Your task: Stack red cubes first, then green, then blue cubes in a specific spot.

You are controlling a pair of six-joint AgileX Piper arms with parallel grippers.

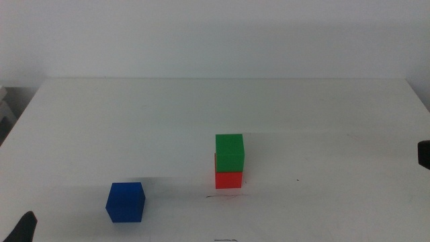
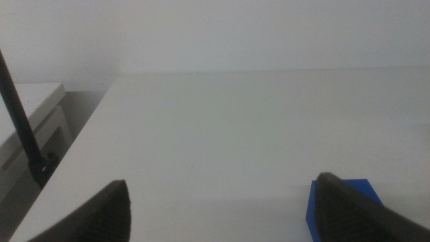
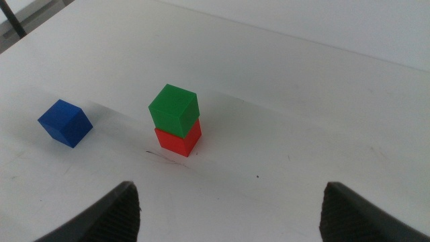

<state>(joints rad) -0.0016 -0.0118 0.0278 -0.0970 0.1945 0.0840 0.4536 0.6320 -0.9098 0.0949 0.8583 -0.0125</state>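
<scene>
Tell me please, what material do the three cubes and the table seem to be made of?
Red cube, green cube and blue cube: solid colour, matte plain faces with no glare and crisp edges, so probably painted wood or hard plastic; the pictures cannot tell which. Table: smooth, plain white, with soft shadows and no grain, likely laminate or a painted board.

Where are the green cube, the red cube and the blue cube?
green cube (image 1: 230, 155), middle view, front face.
red cube (image 1: 228, 179), middle view, front face under the green.
blue cube (image 1: 125, 204), middle view, front face.
</scene>
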